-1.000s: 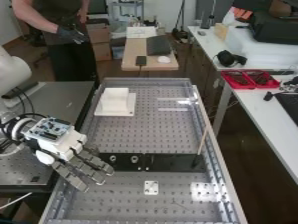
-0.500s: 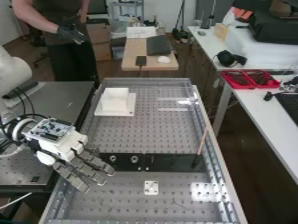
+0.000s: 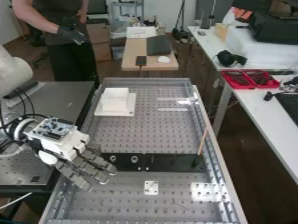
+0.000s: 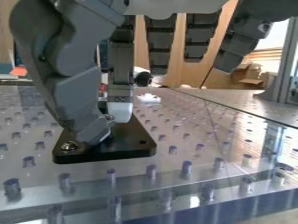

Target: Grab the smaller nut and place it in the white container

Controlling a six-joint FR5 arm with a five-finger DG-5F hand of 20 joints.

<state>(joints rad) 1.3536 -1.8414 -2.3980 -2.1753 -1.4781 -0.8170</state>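
Bench surface [image 3: 156, 137]: I was looking down along a metal-grey sheet dotted with rows of holes, with raised rails at its edges.
Hand [image 3: 61, 146]: it hung over the surface's left edge in the high view, beside the left end of the black plate [image 3: 174, 162]. Its thumb and forefinger were bent down close together, its other fingers loosely extended with gaps between them. In the wrist view the dark grey fingers [image 4: 120, 95] hung down over the black plate.
Nuts [image 3: 112, 158]: two small ringlike metal pieces sat on the black plate, one near its left end and the other farther in, toward the plate's middle. From where I stood, I could not tell which was the smaller.
White container [image 3: 115, 101]: it stood near the surface's far left corner, on a flat white base [image 3: 128, 110].
Rod [image 3: 203, 141]: thin and light brown, it stood at a slant with its dark lower end at the black plate's right end, near the surface's right edge.
White square [image 3: 151, 188]: a small flat piece with holes lay nearer the surface's near edge than the black plate.
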